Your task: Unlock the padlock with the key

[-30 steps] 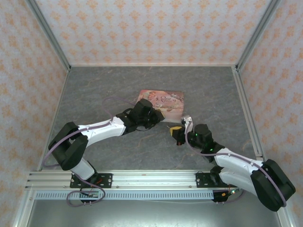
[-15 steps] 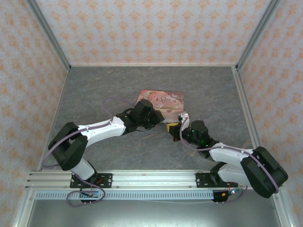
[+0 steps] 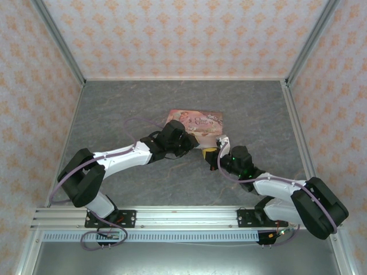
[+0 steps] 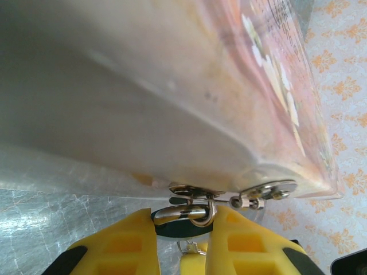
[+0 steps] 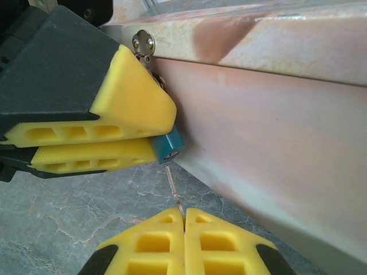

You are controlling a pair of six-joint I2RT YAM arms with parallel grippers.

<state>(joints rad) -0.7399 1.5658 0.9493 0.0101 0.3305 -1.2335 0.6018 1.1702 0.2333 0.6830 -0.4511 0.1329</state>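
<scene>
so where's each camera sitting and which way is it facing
Top external: above and behind the bases, looking down on the table and pink tin; left arm and right arm show.
Left wrist: on the left arm, looking along the left end effector, shut on the padlock, at the tin's side.
Right wrist: low, facing the tin; right end effector pinches the key.
Shared: both wrist views show the padlock and tin.

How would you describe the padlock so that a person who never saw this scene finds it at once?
Find the pink illustrated tin mid-table. At its near edge the left gripper's yellow jaws pinch the padlock, with the key in the right gripper pointing at it. It is tiny and teal, the one blue-green thing among pink, yellow and grey.
</scene>
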